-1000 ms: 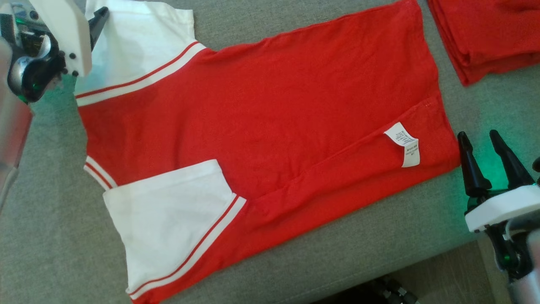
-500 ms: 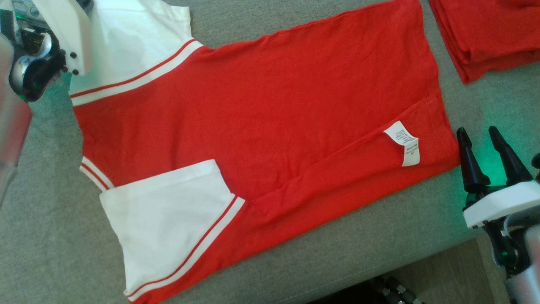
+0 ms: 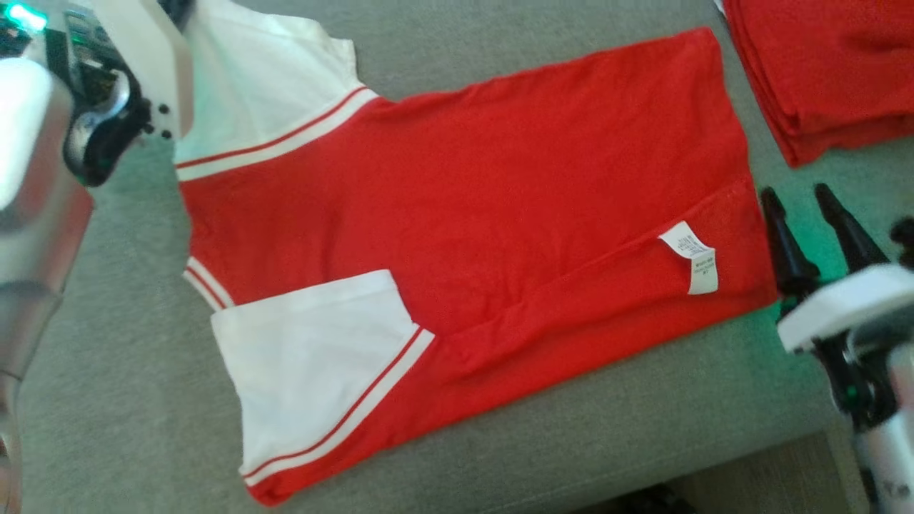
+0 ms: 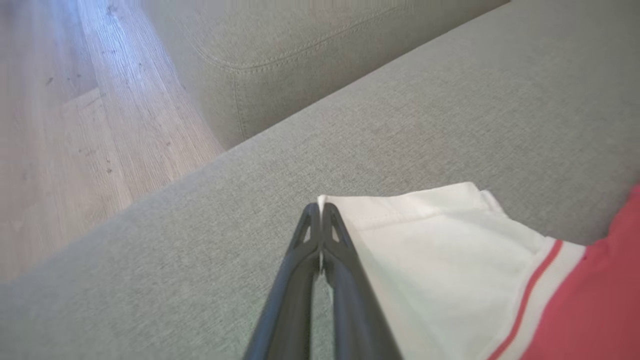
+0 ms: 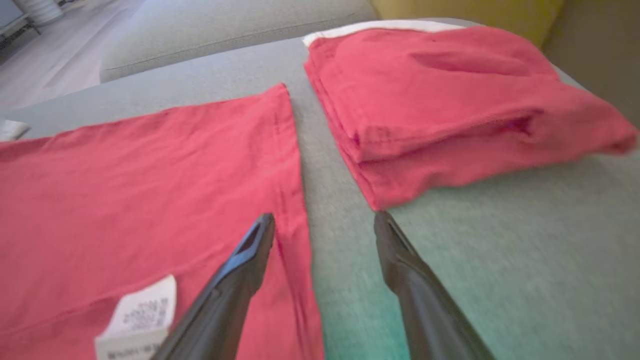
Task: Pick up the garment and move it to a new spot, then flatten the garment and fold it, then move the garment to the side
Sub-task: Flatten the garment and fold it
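The garment (image 3: 464,214), a red T-shirt with white sleeves and a white care tag, lies on the grey sofa cushion (image 3: 571,442) with its near side and near sleeve folded in over the body. My left gripper (image 3: 177,8) is at the upper left, and in the left wrist view this left gripper (image 4: 320,207) is shut on the corner of the far white sleeve (image 4: 440,250). At the right, my right gripper (image 3: 795,193) stands open beside the garment's hem. In the right wrist view the right gripper (image 5: 325,217) straddles the hem edge (image 5: 292,200), one finger over red cloth, the other over bare cushion.
A folded red pile (image 3: 821,64) (image 5: 450,100) lies on the cushion just beyond the right gripper. The cushion's front edge runs along the bottom, with wooden floor (image 3: 750,478) below. Another grey cushion (image 4: 300,50) and floor (image 4: 75,125) lie past the sleeve.
The left gripper has closed on the white sleeve's corner. The right gripper has moved nearer the hem. The camera has shifted, so the whole picture sits further right.
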You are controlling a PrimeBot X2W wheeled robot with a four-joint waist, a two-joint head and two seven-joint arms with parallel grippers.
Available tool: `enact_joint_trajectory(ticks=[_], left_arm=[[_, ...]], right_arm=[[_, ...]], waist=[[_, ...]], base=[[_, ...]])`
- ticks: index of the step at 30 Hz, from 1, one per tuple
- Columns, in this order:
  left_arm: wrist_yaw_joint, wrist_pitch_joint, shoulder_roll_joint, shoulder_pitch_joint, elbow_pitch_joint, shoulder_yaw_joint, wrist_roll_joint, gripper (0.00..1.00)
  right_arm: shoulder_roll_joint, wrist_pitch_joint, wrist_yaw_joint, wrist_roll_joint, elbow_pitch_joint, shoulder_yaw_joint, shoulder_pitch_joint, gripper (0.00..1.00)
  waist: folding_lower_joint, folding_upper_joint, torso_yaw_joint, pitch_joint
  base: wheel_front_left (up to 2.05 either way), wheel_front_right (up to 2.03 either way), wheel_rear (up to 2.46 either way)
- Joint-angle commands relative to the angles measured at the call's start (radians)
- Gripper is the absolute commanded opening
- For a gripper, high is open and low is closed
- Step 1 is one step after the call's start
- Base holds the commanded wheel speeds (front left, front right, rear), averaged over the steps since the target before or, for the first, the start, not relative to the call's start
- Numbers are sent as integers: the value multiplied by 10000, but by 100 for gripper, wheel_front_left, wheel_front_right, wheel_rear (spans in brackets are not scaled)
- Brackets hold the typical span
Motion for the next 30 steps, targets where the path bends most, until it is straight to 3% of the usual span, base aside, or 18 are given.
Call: enact_joint_trajectory(ticks=[1,7,14,22,30], left_arm=[[-42,-166,332,-304,-316,232,-33,0],[-55,-408,266,-211,-859,-264,-306,0],[-57,-571,488,-417,-1830,-904,-628,0],[-58,-797,593,-652,-2301,-1326,-903,0],[-59,-1022,696,-839,-2376,-1523,-1065,0]], right_arm=[[-292,412,-7,34,-249,276,-387,100],[-264,2013,-7,-582,597,620,-2161,100],[-384,3375,-7,-1458,2592,598,-4268,100],[-360,3736,-7,-1530,4379,412,-5732,100],[-348,3581,-7,-1440,5319,590,-6218,100]], waist=[[1,0,336,-371],[1,0,912,-667],[1,0,1581,-565],[1,0,1996,-371],[1,0,2045,-223]], base=[[0,0,0],[0,0,0],[0,0,0],[0,0,0],[0,0,0]])
